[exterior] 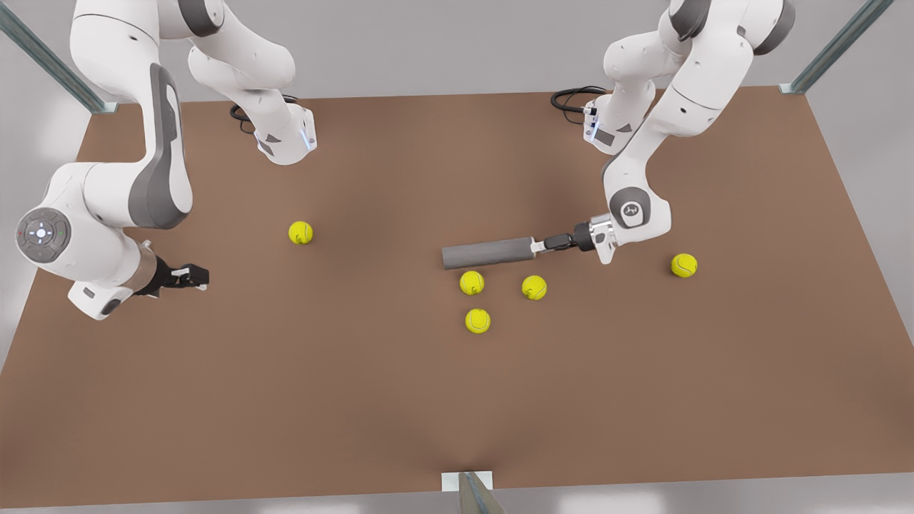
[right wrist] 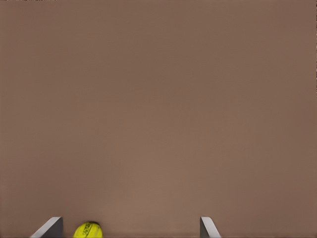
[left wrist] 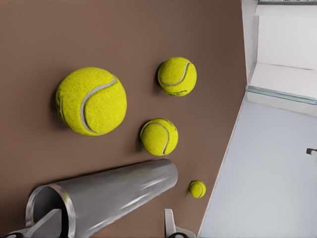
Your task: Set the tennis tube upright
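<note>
My left gripper (exterior: 537, 245) is at the open, light-rimmed end of the tennis tube (exterior: 488, 253), its fingers (left wrist: 49, 224) spread, one inside the hollow mouth and the other outside the wall, so I straddle the rim without yet pinching it, as far as I can judge. The tube lies flat on the brown bench (exterior: 357, 400), about midway between the near and far edges and somewhat toward the front view's right edge, with its closed end pointing toward the front view's left. So, by my reckoning, the task is barely begun: the grasp on the rim is being set, and the closing, lifting and tipping onto the base are all left. Three tennis balls (exterior: 478, 320) sit just on the near side of the tube, close enough to be knocked when I swing it up. Another ball (exterior: 684, 265) rests beyond my wrist toward the right edge, and one (exterior: 300, 233) lies apart toward the left. My right gripper (exterior: 190, 275) waits near the left edge, its fingers spread over bare bench. The left wrist view gives me the finger inside the mouth, which the front view cannot resolve; the front view gives the tube's whole length and both arms.
</note>
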